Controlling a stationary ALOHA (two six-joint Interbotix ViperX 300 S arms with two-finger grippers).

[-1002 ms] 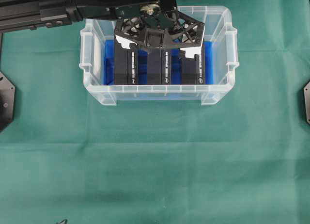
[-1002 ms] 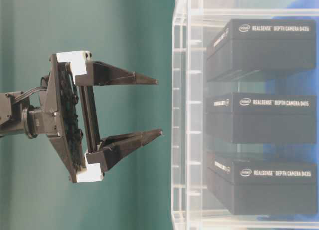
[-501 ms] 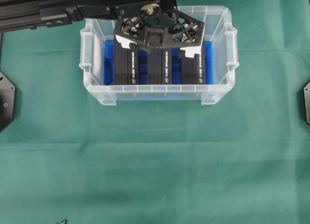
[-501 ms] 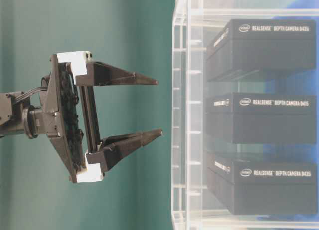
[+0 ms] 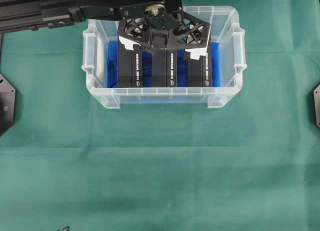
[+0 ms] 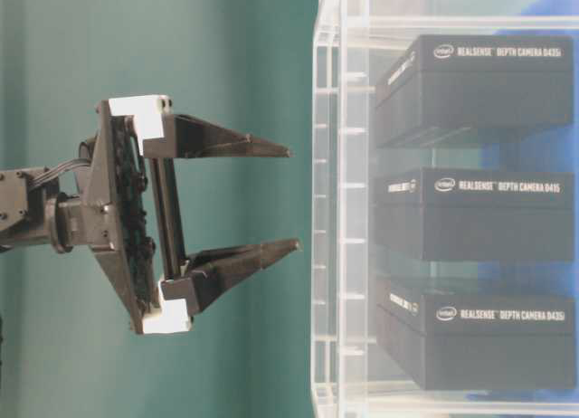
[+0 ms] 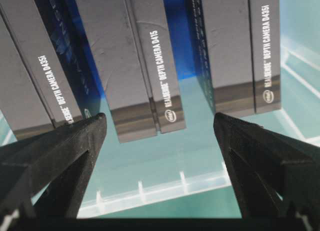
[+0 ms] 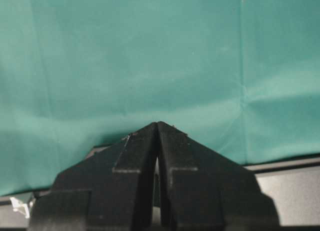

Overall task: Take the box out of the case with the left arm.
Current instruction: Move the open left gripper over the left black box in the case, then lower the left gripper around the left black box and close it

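**Case and boxes, state at this moment**

Case point(image 5: 164, 93): clear plastic rectangular bin, ribbed rim, side handles, blue floor lining; sits upright on the green cloth point(image 5: 160, 166). Inside it, three black boxes lettered "RealSense Depth Camera" stand on edge side by side, with blue gaps between them: left box point(image 5: 131, 68), middle box point(image 5: 170, 70), right box point(image 5: 201, 71). The middle box lies between the other two, none touching. All three sit within the case walls.

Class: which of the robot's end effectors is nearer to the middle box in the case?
Left. The left end effector hangs open directly above the middle box in the case. The right end effector is shut over bare green cloth, no box in sight.
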